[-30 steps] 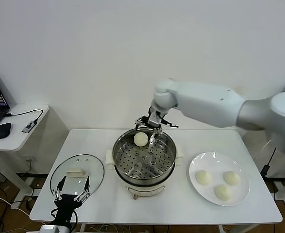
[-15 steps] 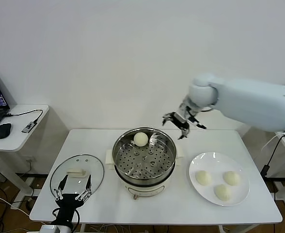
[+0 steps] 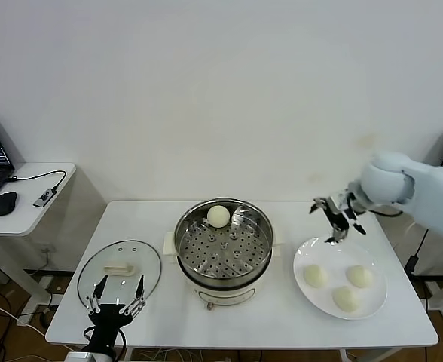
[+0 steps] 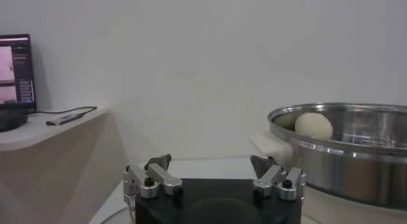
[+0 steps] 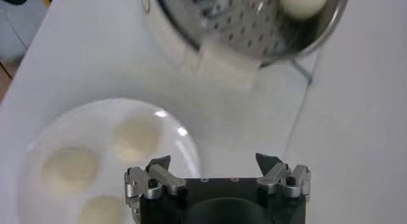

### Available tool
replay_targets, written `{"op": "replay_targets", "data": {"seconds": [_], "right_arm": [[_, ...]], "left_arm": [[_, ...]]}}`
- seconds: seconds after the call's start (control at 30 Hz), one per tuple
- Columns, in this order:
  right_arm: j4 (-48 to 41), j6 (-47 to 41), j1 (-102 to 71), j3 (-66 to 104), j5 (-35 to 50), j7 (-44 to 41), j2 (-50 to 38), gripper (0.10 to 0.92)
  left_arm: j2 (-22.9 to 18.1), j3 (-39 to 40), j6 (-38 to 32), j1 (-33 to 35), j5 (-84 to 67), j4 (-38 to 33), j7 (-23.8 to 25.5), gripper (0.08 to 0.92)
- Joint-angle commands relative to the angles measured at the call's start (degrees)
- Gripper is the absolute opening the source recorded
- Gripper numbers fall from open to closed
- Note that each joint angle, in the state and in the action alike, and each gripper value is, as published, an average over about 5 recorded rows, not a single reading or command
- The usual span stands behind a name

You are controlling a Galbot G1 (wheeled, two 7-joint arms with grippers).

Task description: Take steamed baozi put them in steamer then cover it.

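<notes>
A: What are you dealing with?

B: Steamed baozi. Three lie on the white plate [image 3: 374, 299] at my right side of the counter [image 3: 297, 219]: a far-left one [image 3: 316, 275], a far-right one [image 3: 359, 277] and the nearest one [image 3: 346, 299], close together but seemingly not touching. A fourth [image 3: 218, 216] sits inside the steamer [image 3: 224, 245], on the perforated floor against the far wall.

A: How will they handle?

B: I judge them light, soft and easily dented, perhaps a little tacky. I would take one across its widest part, from above, with a gentle squeeze. A hard pinch could crush it.

A: Where are your pincers?

B: My right pincer [image 3: 337, 219] hangs above the far edge of the plate, jaws spread wide and empty. My left pincer [image 3: 114, 299] waits at the near left edge of the counter, just before the cover [image 3: 120, 270], also spread and empty.

A: And the cover?

B: It lies flat on the counter left of the steamer, white handle up. Glass, so heavier and fragile; I would grasp the handle.

A: Anything you can't make out?

B: The steamer's base is mostly hidden beneath its rim. In my right wrist view the buns look smeared, so I cannot tell their surface. My left wrist view shows only the steamer's wall and the one bun's top
</notes>
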Motion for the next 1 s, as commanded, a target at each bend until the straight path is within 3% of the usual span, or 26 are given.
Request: {"op": "replay_targets", "data": {"seconds": [0.03,1.0], "right_arm": [[-1.5,-3.0,-15.0,8.9,-3.3,0.3,-4.3,0.823],[-14.1,0.3,-30.3,18.5,-7.8,1.9,8.8,0.823]], "left_arm": [[-0.1,0.1,0.1,-0.1,0.4,0.1,0.0,0.823],[0.4,-0.8,1.4,-1.2,0.4,1.9,0.2,0.823]]}}
